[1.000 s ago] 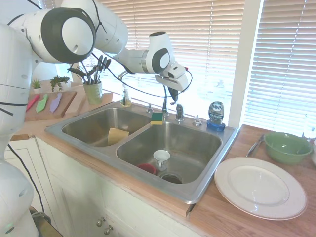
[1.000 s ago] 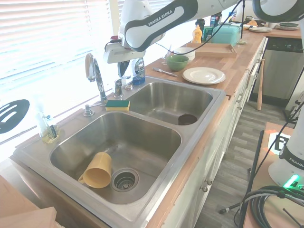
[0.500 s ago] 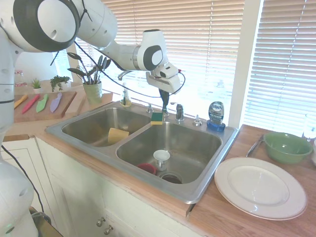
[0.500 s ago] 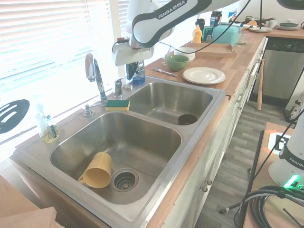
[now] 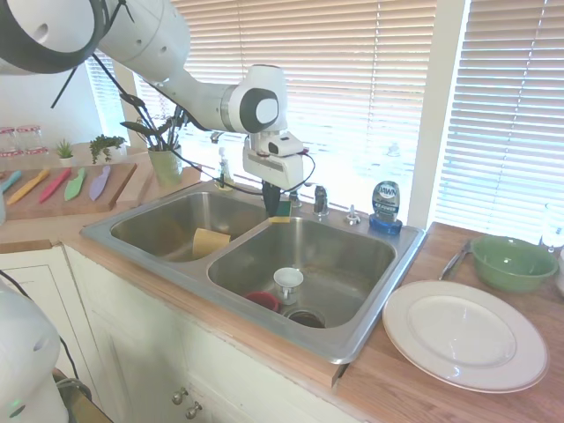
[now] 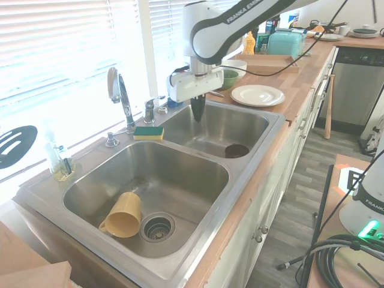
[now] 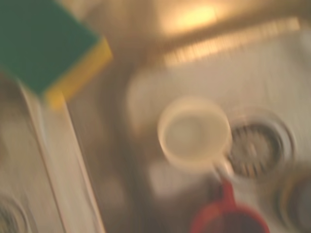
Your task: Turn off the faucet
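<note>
My gripper (image 6: 198,114) hangs over the right basin w/ fingers together, holding nothing. Faucet (image 6: 120,96) stands at the sink's back edge, lever (image 6: 150,108) beside it, untouched. No water seen; can't tell if task's done.

First exterior view: stands at desk front, off sink's (image 5: 264,256) drain-basin end, faces window blinds; plate (image 5: 464,333) near, plant pot (image 5: 165,164) far. Second exterior view: opposite end, above yellow-cup (image 6: 123,216) basin, looks along desk (image 6: 300,90); same plate (image 6: 258,95) far. Both share sink (image 6: 174,174), sponge (image 5: 280,210) (image 6: 148,132). Wrist view: close, blurred, looks down on sponge (image 7: 46,46), white cup (image 7: 194,133).
</note>
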